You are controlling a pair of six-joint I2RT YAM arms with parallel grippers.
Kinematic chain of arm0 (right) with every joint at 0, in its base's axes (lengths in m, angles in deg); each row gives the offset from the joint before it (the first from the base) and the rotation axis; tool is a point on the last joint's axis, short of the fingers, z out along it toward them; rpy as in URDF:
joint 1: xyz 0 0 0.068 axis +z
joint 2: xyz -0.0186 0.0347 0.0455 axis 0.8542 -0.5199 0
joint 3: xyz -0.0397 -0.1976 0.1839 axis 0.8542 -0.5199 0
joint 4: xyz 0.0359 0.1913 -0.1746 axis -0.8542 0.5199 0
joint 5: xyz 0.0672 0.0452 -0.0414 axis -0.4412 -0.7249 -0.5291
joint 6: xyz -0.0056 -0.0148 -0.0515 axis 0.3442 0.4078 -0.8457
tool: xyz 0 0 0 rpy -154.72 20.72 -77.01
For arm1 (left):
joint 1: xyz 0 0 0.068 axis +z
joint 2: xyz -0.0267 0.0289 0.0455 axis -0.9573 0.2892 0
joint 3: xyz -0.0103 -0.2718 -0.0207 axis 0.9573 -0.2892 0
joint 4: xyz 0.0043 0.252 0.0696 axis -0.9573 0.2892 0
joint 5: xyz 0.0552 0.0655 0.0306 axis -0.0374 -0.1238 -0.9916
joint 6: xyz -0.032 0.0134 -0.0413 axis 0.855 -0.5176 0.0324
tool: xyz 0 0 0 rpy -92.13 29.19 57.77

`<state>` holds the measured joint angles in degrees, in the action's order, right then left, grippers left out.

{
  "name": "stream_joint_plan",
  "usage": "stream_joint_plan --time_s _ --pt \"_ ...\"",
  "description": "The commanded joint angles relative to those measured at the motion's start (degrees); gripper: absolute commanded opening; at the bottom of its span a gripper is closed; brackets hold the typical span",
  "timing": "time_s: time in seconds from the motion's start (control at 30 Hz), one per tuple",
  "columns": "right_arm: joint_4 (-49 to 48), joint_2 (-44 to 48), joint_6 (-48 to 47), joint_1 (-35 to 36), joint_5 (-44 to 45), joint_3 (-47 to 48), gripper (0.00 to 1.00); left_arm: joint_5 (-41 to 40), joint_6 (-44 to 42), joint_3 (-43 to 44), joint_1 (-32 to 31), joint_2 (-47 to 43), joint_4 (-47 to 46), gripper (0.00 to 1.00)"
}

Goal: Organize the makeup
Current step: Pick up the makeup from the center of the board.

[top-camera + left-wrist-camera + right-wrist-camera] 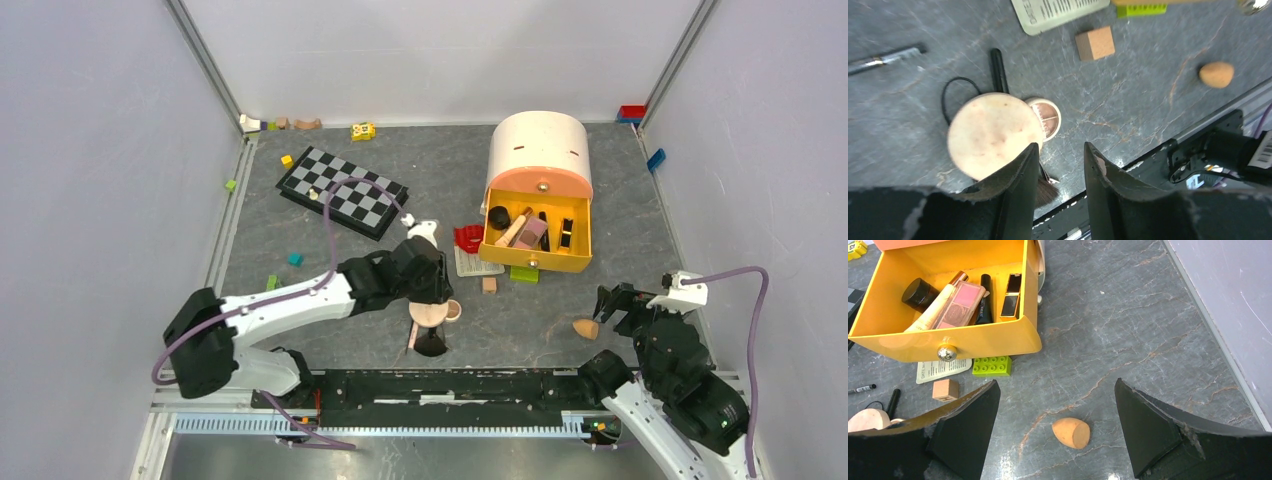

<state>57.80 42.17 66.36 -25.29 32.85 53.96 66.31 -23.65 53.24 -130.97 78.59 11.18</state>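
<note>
Two claws are seen over the dark bench, w/ the makeup partly stowed, partly loose. At far left a checkerboard is laid flat, well apart from the makeup. Next, the left claw is held low over a small cluster near the front edge. Its fingers are parted, bare bench and brush bristles are seen btwn them, and nothing is pinched. One finger is seen overlapping the rim of the round peach compact; whether it touches cannot be told. A smaller round compact w/ a brown pan is laid just right of it. A black handle is seen sticking out from under the peach compact's far side and brush bristles at its near side; whether both belong to one brush cannot be told. Further right, a red curved piece, a white card, a wooden block and a green block are grouped just in front of the yellow drawer, which is pulled out of a white and peach cabinet. Inside the drawer a black jar, cream tube, pink palette, black tube and black-gold case are packed side by side. At far right the orange teardrop sponge is laid alone on bare bench, w/ the right claw held above it, spread wide, a clear gap left on either side.
</note>
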Motion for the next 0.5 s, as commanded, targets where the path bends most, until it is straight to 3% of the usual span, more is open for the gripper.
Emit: stream_joint_plan --time_s 0.0,0.47 --pt "-0.7 0.9 0.8 0.4 1.0 0.0 0.92 3.8 1.9 1.6 -2.1 5.2 -10.1 0.44" --pt "-0.8 0.9 0.8 0.4 1.3 0.0 0.92 1.4 2.0 3.8 -3.3 17.6 -6.6 0.36"
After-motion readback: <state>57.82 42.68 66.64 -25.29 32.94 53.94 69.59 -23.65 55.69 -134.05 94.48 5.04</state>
